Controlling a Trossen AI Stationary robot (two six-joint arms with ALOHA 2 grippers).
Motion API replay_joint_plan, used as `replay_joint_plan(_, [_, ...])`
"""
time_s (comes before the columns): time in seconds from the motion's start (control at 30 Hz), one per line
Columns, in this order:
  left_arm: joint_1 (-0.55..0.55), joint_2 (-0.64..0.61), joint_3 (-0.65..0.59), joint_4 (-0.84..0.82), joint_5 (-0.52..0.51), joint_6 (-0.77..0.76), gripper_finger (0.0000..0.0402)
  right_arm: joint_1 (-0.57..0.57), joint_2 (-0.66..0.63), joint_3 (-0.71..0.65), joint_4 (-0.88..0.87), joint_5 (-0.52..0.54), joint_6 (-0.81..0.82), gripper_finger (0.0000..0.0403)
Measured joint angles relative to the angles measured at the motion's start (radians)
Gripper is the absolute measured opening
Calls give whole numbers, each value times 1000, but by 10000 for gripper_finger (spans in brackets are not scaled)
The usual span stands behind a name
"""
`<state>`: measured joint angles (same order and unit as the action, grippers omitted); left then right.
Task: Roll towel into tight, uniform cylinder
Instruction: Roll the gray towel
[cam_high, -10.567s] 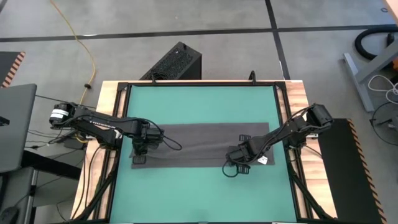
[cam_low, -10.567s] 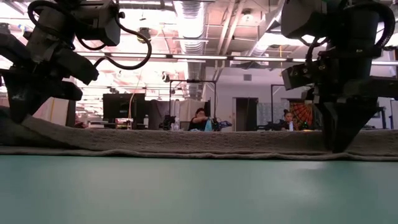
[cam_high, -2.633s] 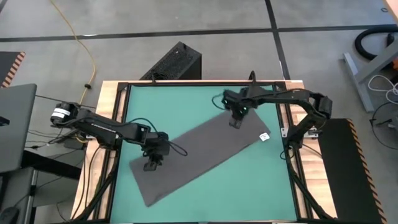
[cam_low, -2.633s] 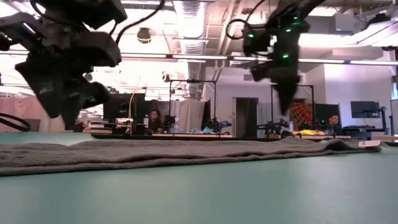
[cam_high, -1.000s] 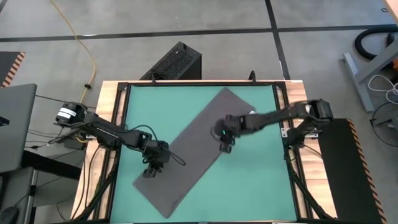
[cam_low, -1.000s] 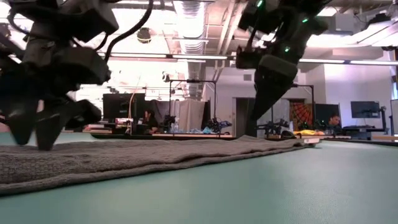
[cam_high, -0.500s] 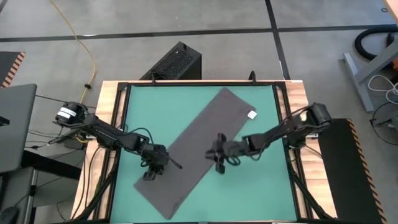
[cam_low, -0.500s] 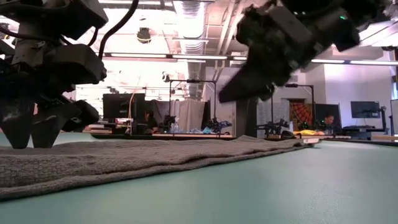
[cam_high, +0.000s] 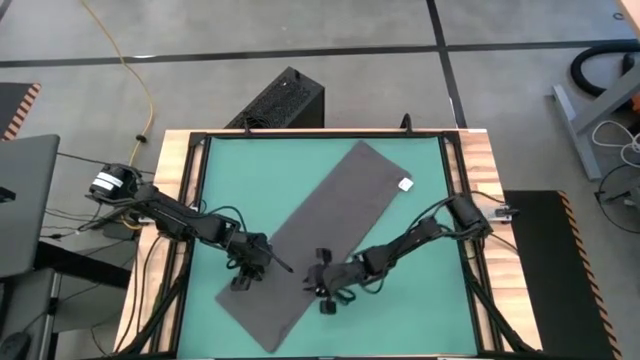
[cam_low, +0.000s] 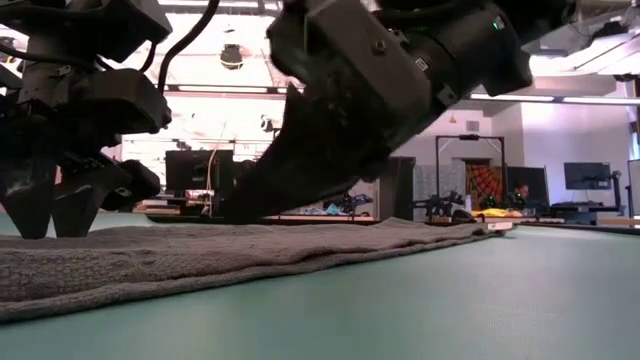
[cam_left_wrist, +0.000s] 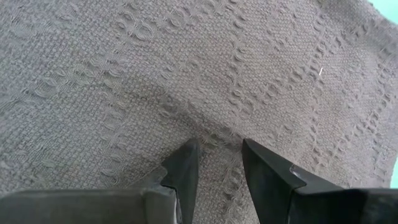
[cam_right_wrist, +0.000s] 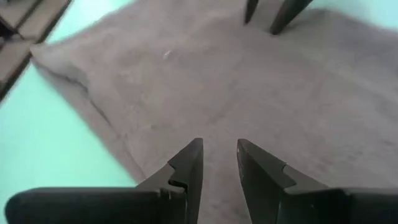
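Right gripper has swung over the towel's lower part, hiding some of its right edge.

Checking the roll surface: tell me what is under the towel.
The towel lies flat, diagonal on the green mat, which shows around it. Whatever is directly beneath it is covered; no bulges show.

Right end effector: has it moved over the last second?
Yes. The right end effector went from mid-mat toward the mat's near edge and leftward, now over the towel's lower part.
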<state>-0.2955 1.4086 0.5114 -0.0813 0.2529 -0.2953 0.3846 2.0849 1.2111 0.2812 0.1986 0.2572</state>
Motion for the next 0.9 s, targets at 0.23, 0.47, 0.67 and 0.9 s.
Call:
replay_joint_plan(0.23, [-1,0,0,-9,-2,36,118,24,29,67,-123,-18,93,127])
replay_joint_plan(0.47, [-3,0,0,-16,0,75,118,57,22,66,-205,-5,194,127])
replay_joint_plan(0.67, [-4,0,0,24,-7,85,118,68,4,111,-218,3,208,127])
replay_joint_plan(0.9, [-18,-1,21,44,-4,123,118,66,47,222,-38,32,126,127])
